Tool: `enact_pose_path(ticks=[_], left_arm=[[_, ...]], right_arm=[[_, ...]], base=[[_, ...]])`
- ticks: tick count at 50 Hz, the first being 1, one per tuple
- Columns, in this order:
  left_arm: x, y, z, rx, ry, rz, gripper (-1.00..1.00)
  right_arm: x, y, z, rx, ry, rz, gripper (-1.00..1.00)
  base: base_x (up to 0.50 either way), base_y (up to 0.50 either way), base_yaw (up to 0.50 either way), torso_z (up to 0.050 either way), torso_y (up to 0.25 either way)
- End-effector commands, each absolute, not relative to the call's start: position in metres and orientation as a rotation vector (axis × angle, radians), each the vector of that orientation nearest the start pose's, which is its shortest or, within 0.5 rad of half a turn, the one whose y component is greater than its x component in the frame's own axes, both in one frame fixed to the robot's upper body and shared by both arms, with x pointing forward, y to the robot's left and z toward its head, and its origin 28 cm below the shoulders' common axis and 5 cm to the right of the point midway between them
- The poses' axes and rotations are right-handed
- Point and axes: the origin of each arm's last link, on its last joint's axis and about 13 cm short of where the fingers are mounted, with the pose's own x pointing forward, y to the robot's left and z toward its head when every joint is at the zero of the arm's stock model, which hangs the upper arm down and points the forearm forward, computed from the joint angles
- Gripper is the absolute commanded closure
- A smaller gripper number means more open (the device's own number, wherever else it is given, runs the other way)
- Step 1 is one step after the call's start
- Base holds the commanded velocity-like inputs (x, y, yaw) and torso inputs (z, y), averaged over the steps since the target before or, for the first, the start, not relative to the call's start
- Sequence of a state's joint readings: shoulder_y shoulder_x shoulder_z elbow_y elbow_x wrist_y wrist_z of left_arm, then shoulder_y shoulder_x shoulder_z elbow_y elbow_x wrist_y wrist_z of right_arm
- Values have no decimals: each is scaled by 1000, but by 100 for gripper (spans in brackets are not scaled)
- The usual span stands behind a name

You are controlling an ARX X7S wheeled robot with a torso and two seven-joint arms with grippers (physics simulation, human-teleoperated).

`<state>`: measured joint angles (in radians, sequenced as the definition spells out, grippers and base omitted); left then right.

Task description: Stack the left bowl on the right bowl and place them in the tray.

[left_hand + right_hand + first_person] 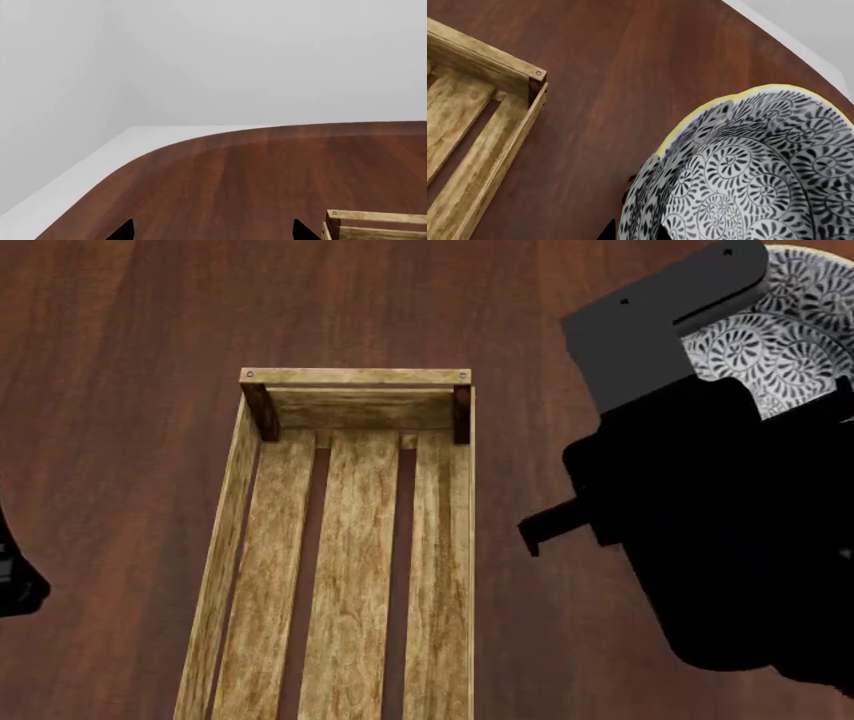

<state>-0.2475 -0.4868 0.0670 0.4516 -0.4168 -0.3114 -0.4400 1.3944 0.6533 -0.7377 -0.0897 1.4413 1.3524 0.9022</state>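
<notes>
1. from the head view we see the tray (340, 570) lying lengthwise on the dark wooden table (120, 330), its slatted bottom bare.
2. our right gripper (630, 227) sits right of the tray, and the black-and-white patterned bowl (747, 175) with a yellow rim fills the space at its jaws; its fingertips seem to pinch the bowl's rim, but we cannot tell for sure.
3. our left gripper (210, 232) shows two dark fingertips (123, 231) set wide apart, holding nothing, with a tray corner just beside them.
</notes>
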Motion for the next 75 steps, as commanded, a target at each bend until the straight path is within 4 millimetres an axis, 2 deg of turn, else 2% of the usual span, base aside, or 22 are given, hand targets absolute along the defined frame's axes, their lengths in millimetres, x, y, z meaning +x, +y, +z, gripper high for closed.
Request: enact_pose_path(ticks=[1,17,27,38,50,58,75], left_arm=[[238,269,156,42,-338,208,-100],[238,269,158,39,-338,210,-100],[237,271,159,34,-337,212,-100],[237,270,158,33,-339,208,-100],[236,273,160,25,-344,220,-100],[235,275,161,20,-348,228,-100],[234,281,166,4,-358,253,-100]], right_arm=[[295,-114,293,-547,331,13,100],[301,-89,293,-630,285,136,100],[305,-75,290,-798,194,206,100],[310,-63,291,-891,157,293,100],[319,-50,283,-1000,137,428,100],[324,-45,283,-1028,88,533,100],[335,-34,283,-1057,51,603,100]], base=[[0,0,0,0,0],[0,0,0,0,1],[0,0,0,0,1],[0,0,0,0,1],[0,0,0,1,1],[0,0,0,0,1],[0,0,0,0,1]])
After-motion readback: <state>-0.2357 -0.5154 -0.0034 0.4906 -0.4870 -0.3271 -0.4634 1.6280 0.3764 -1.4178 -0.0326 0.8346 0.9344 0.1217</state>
